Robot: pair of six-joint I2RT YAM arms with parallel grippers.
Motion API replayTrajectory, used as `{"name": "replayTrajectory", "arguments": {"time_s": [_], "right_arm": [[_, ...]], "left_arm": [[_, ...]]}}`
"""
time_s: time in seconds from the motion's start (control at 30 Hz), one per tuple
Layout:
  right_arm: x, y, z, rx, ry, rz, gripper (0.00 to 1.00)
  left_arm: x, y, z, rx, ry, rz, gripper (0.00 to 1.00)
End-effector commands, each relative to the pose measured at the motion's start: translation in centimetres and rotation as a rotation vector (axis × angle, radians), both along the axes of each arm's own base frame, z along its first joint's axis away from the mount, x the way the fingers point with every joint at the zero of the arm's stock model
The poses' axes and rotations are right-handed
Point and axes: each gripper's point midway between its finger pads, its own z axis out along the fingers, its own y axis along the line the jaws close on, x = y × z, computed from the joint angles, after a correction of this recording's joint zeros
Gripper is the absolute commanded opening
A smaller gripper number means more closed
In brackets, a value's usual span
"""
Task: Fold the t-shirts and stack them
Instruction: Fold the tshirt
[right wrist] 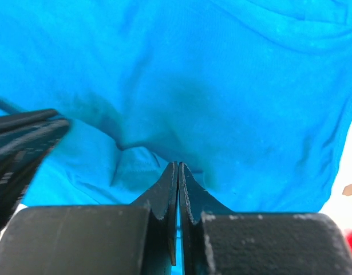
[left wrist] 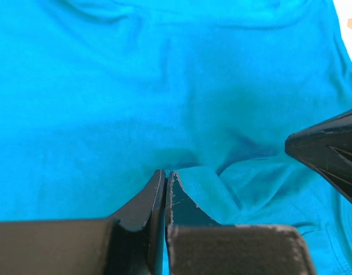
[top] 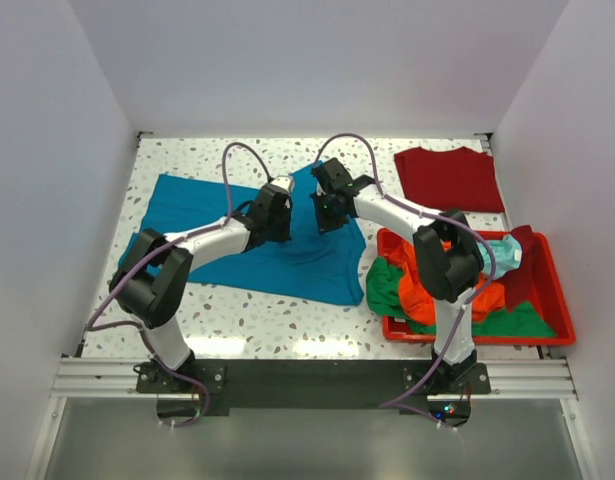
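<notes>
One teal-blue t-shirt (top: 202, 212) lies spread on the speckled table (top: 287, 322), left of centre, mostly flat with soft wrinkles and a small pucker of cloth raised just right of its middle. Both tools meet at that pucker. The left gripper (left wrist: 166, 173) has its jaws pressed together with a thin sliver of the teal cloth between them, and the right gripper (right wrist: 178, 166) is closed on the same ridge just beside it. From above, the two wrists hide that part of the shirt. Farther right, a dark red t-shirt (top: 449, 178) lies flat at the far corner. Nearer, a red bin (top: 559, 318) holds crumpled orange (top: 419, 288), green (top: 384, 286) and pale aqua (top: 505, 256) shirts, partly behind the right arm's elbow.
</notes>
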Motion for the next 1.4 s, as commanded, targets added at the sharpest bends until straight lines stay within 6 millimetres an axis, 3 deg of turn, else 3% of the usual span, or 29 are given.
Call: {"name": "replayTrajectory", "arguments": {"time_s": [0.0, 0.4, 0.8, 1.37], "right_arm": [[0.5, -0.6, 2.9, 0.017, -0.069, -0.053, 0.00], [1.5, -0.7, 3.8, 0.024, -0.111, -0.103, 0.00], [3.4, 0.0, 3.8, 0.032, -0.143, -0.141, 0.00], [5.0, 0.9, 2.1, -0.005, -0.138, -0.106, 0.00]], "left_arm": [[1.4, 0.2, 3.1, -0.038, -0.113, 0.053, 0.00], [1.1, 2.5, 4.7, -0.018, -0.188, 0.155, 0.00], [1.2, 3.6, 4.2, 0.019, -0.204, 0.190, 0.00], [0.8, 4.6, 2.9, 0.060, -0.189, 0.218, 0.00]]}}
